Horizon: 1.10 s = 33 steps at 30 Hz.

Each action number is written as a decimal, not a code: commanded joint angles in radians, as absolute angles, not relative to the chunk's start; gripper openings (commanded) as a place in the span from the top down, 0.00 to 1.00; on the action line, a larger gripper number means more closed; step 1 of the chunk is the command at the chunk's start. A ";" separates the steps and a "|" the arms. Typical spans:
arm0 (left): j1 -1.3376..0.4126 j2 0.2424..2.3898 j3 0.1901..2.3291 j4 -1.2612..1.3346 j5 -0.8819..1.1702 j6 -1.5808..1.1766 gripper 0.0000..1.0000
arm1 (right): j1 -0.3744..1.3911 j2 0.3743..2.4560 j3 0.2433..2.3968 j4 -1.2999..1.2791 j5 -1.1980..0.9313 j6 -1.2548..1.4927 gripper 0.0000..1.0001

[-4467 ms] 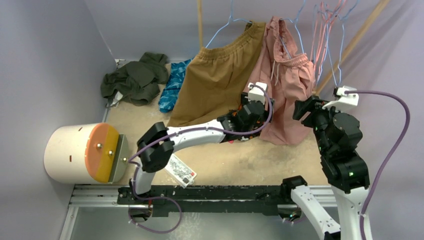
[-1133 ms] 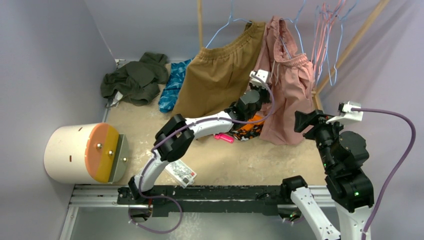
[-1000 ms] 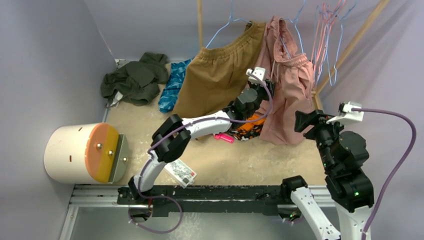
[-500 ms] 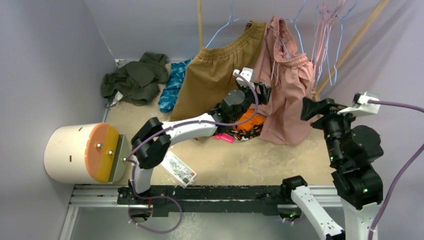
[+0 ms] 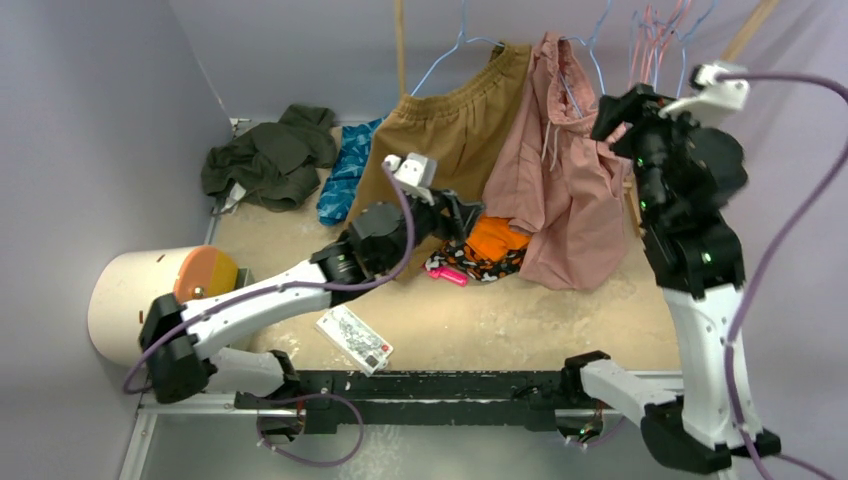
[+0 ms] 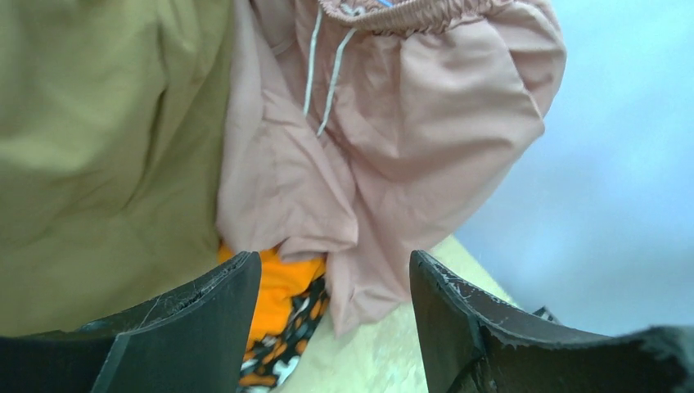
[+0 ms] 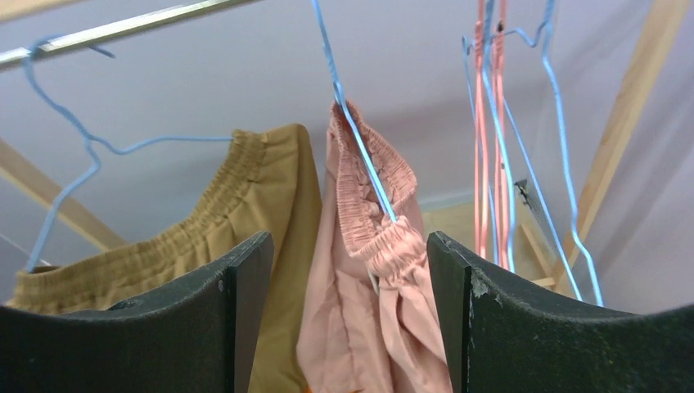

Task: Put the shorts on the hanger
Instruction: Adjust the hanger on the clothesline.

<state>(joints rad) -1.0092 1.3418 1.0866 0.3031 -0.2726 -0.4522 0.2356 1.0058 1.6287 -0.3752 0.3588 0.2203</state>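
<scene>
L claw (image 6: 334, 274) backed off, now open w/ shorts (image 6: 409, 123) ahead. R claw (image 7: 348, 246) rose, open, empty; hanger (image 7: 356, 131) just ahead carries them. Prob not done.

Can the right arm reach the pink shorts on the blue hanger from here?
Probably yes: the right gripper is open, facing the shorts on the hanger, with nothing between them.

Tan shorts (image 5: 440, 150) touching shorts (image 5: 560, 190) on left, pink hangers (image 7: 481, 147) close right (bunched), open tabletop (image 5: 520, 310) below.
</scene>
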 commanded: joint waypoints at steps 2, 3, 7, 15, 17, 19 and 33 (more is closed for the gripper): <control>-1.009 1.153 0.988 0.095 -0.327 -0.309 0.35 | 0.241 1.133 1.709 -0.323 0.389 0.118 0.30; -1.009 1.121 0.964 0.068 -0.352 -0.284 0.35 | 0.240 1.144 1.715 -0.324 0.405 0.111 0.30; -1.009 1.017 0.812 0.061 -0.450 -0.246 0.35 | 0.241 1.207 1.721 -0.305 0.491 0.073 0.30; -1.007 1.015 0.736 0.029 -0.556 -0.248 0.35 | 0.240 1.288 1.711 -0.286 0.585 0.014 0.34; -1.008 1.023 0.757 0.007 -0.563 -0.239 0.35 | 0.236 1.307 1.709 -0.291 0.587 0.011 0.38; -1.008 1.019 0.758 0.001 -0.564 -0.244 0.35 | 0.231 1.322 1.703 -0.291 0.589 0.011 0.42; -1.009 0.944 0.738 0.009 -0.554 -0.292 0.36 | 0.143 1.339 1.707 -0.226 0.764 -0.024 0.99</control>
